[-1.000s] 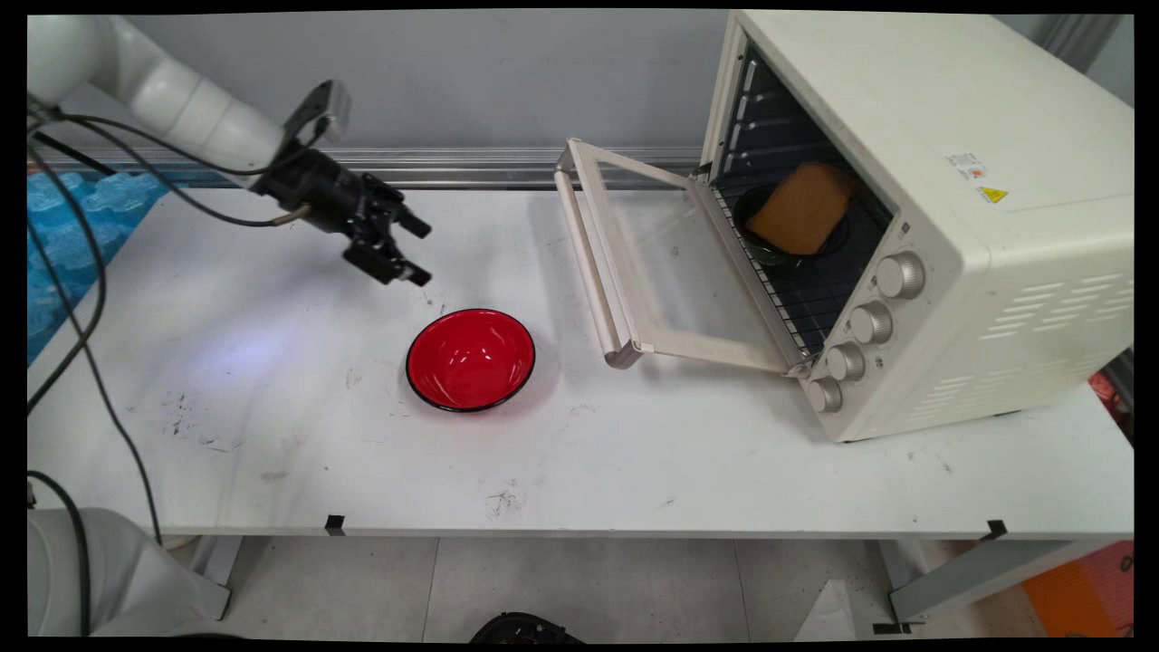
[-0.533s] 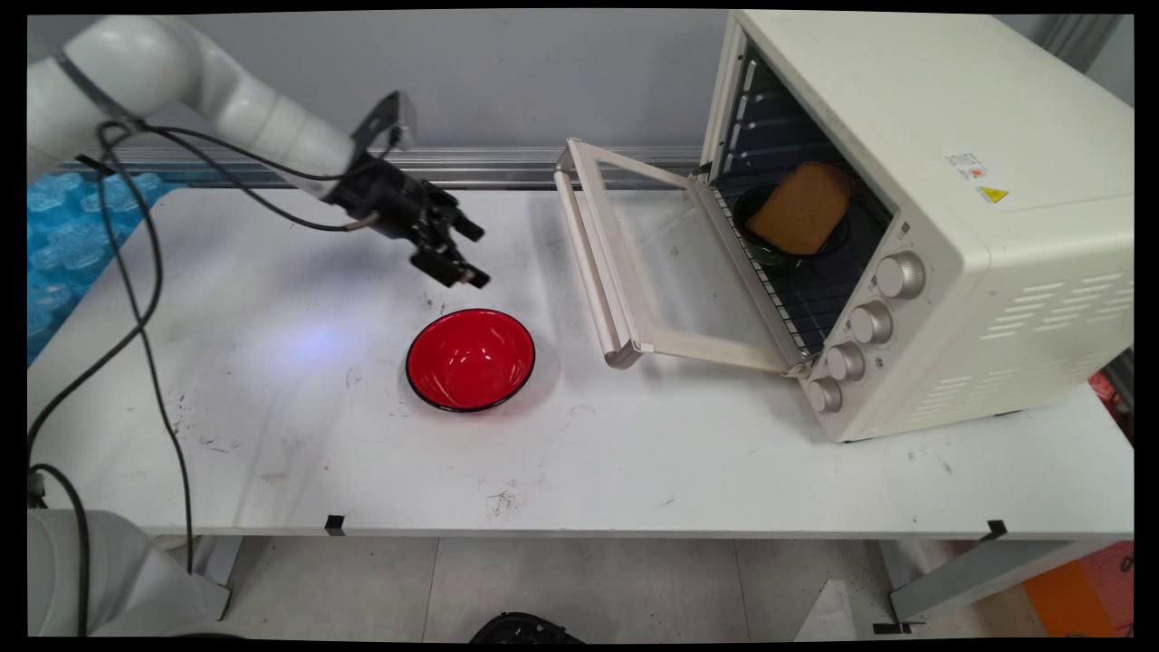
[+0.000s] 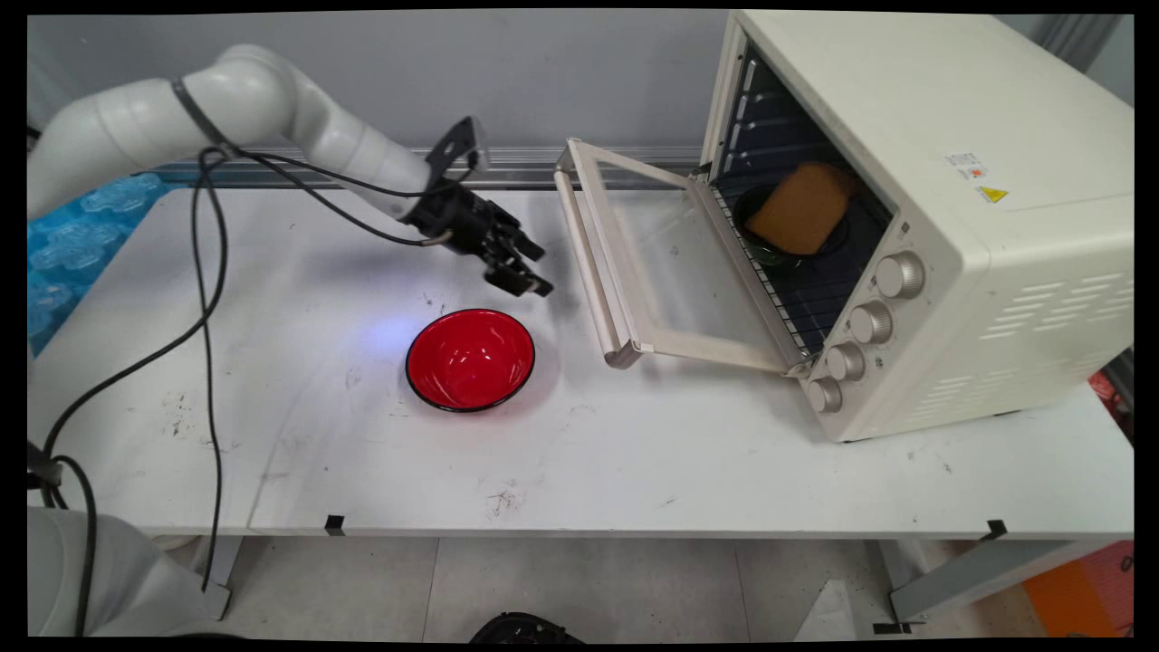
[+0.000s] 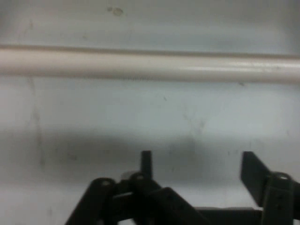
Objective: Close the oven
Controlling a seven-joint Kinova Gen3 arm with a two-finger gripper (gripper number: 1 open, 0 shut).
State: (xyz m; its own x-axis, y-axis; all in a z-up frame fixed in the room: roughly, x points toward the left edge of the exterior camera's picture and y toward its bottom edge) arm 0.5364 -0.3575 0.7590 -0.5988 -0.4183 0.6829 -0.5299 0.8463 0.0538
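My gripper hangs open above the table, just behind the red bowl and left of the oven door's handle. Nothing is between its fingers. In the hand view the gripper points at bare table, and the cream handle bar runs across the picture ahead of it. The cream toaster oven stands at the right with its glass door folded down. Inside, on the rack, a dark bowl holds a slice of brown bread.
Blue bubble wrap lies at the table's far left. Black cables hang from the arm over the left part of the table. A metal rail runs along the wall behind the table.
The arm has swung rightward across the back of the table, carrying the open gripper from the left of the red bowl to just beside the oven door's handle. Bowl and oven stayed put.
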